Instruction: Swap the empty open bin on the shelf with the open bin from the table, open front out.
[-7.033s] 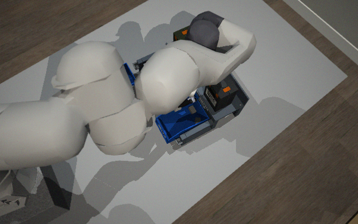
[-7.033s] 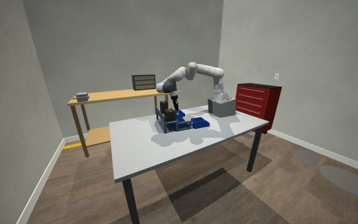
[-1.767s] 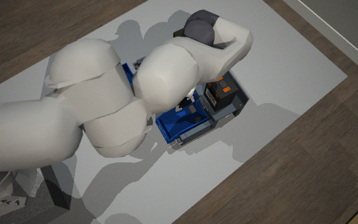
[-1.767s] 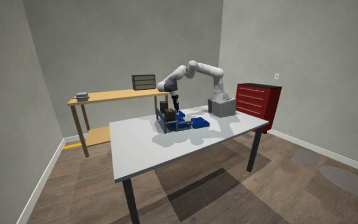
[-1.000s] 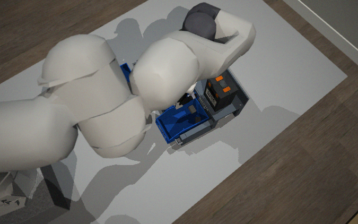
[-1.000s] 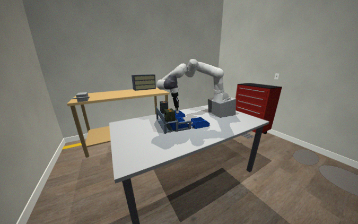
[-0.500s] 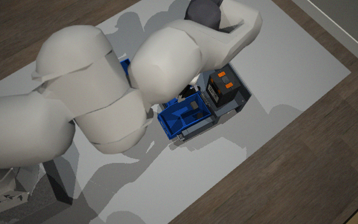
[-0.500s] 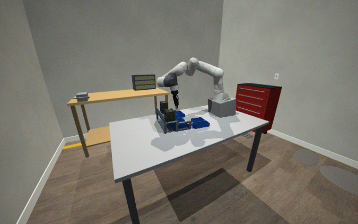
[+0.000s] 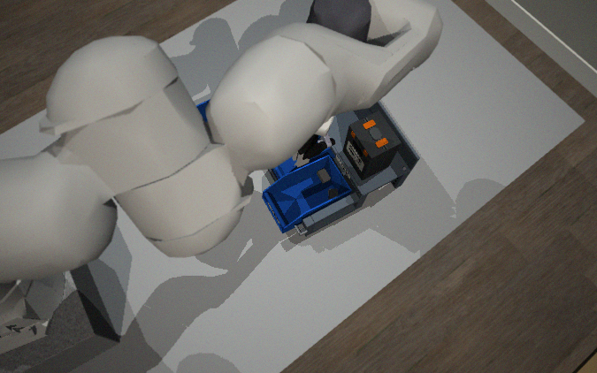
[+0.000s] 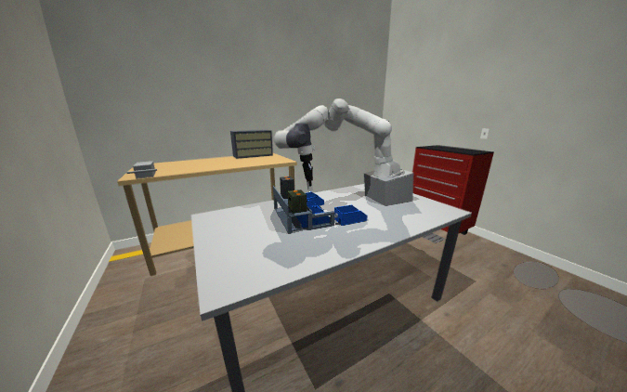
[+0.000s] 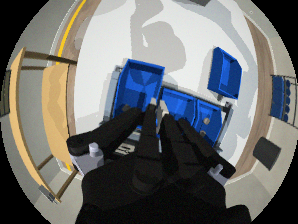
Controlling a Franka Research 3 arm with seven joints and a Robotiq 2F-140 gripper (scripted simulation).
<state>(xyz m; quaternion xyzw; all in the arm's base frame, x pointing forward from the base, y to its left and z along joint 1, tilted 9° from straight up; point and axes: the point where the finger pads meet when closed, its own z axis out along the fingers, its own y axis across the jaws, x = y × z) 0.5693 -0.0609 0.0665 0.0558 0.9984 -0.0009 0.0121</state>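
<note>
Your gripper [image 9: 297, 161] [image 10: 309, 188] [image 11: 156, 105] is shut, its fingertips pressed together on nothing, right by the side wall of the parts bin [image 9: 301, 191] [image 10: 315, 199] [image 11: 141, 85]. You have that bin at the end of the shelf [image 9: 333, 216] [image 10: 289, 222], its front sticking out past its neighbours and past the front edge; can't tell if its base sits level. Two grey parts [image 9: 323, 175] show inside. Next to it you get the middle bin [image 11: 179, 102], close to the fingers, so little sideways room there; then the end bin [image 11: 210, 116] with a small part in it. A dark box [image 9: 372, 143] [image 10: 286, 187] stands behind the parts bin. Farther off, the empty bin [image 10: 350, 215] [image 11: 225, 74] is on the table top [image 9: 500, 92] [image 10: 256, 253] [image 11: 100, 37], in front of the shelf's other end, well away from the table edges
</note>
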